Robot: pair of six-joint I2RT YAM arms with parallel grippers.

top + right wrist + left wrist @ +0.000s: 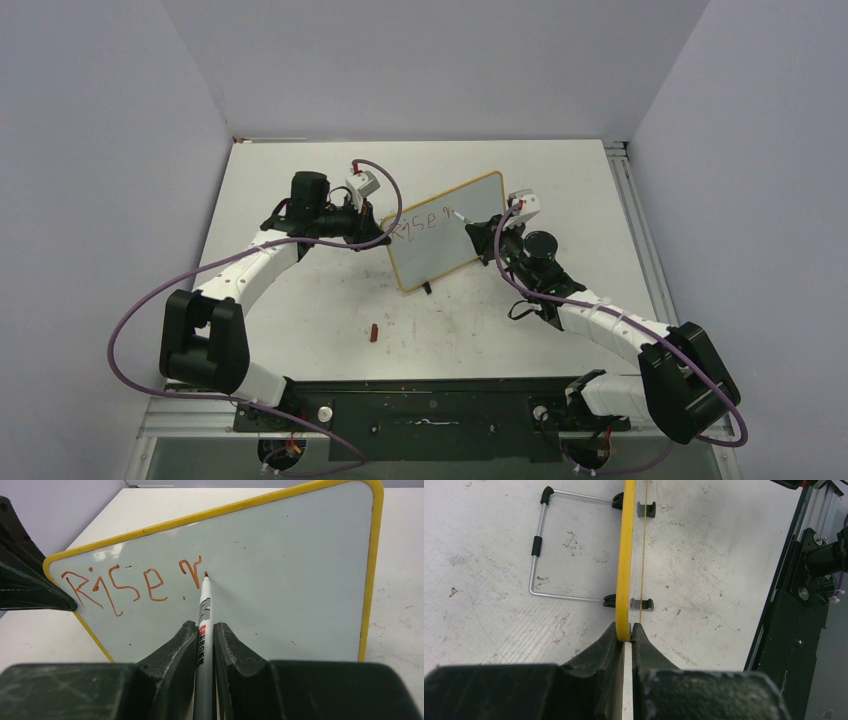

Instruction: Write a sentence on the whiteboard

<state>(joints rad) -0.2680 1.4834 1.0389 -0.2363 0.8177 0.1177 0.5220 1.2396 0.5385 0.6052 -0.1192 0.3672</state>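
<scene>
The whiteboard (445,230) stands upright near the middle of the counter (300,330), propped on its wire stand (541,545). The left gripper (625,630) has its jaws pinching the yellow frame at the board's left edge. The right gripper (204,630) has its jaws clamped on a marker (204,610), whose tip sits just right of the last stroke. Whether the tip is pressing or just clear of the surface is hard to tell from the wrist view. The sentence (130,582) so far reads roughly "Rise r", so most of it is left to write. The main risk is pressure: a hard push from the tip could rock the board back on its stand or twist it in the left jaws' narrow hold, smearing or bending the letters. The marker is gripped well behind its tip, so sideways drag could tilt it in the jaws and make strokes wander. The line climbs to the right only as the tilted board does.
</scene>
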